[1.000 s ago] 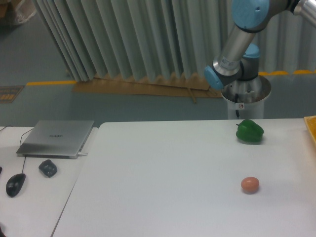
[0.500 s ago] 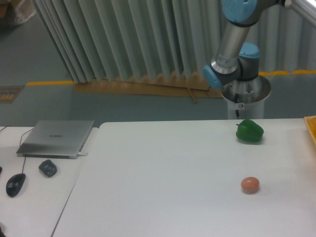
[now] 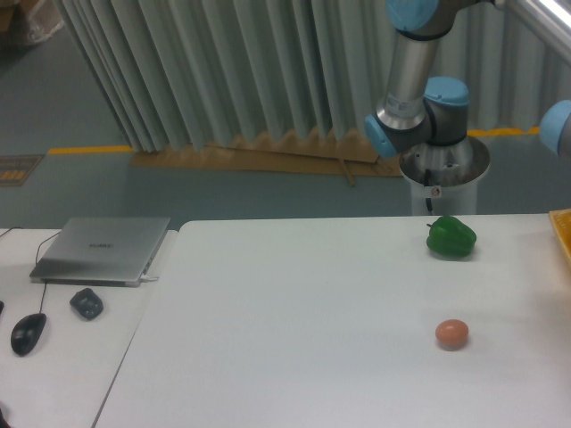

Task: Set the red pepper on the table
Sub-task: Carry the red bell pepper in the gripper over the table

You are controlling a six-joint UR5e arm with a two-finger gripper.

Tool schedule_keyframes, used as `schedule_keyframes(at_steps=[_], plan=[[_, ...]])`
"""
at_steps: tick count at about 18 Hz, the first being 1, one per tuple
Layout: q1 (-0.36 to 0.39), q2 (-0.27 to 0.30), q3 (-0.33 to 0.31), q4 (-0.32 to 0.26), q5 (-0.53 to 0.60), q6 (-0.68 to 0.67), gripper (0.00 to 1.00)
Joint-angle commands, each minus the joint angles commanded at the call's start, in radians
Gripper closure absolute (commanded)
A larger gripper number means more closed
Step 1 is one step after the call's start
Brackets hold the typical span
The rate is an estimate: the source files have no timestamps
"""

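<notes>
the gripper is out of the picture, so it cannot be told if it is open or closed, or if it holds something. only part of the robot arm (image 3: 412, 85) shows, at the top right: grey tubes with blue joint caps, rising from a round metal base (image 3: 443, 174) behind the far edge of the table (image 3: 294, 339). another blue joint shows at the right border. the red pepper is not seen anywhere in this view. on the white table a green pepper (image 3: 451, 237) lies near the far right side, and an orange-pink ball (image 3: 451, 333) lies closer to the camera, well apart from it. at the right border there is a yellow edge of some object. on the desk (image 3: 62, 357) at the left are a closed laptop (image 3: 101, 251), a small dark object (image 3: 86, 303) and a mouse (image 3: 28, 333).
</notes>
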Motion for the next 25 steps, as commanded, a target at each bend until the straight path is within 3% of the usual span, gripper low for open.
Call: schedule_keyframes(at_steps=[6,12,17,21,25], plan=[[-0.031,0.003,0.003,0.000,-0.023,-0.086,0.49],[-0.084,-0.009,0.009,0.015,-0.018,-0.288,0.51],[-0.129,-0.035,0.005,0.081,-0.014,-0.422,0.51],[-0.153,-0.070,0.005,0.127,0.061,-0.418,0.51],[-0.166,-0.101,0.008,0.137,0.075,-0.427,0.51]])
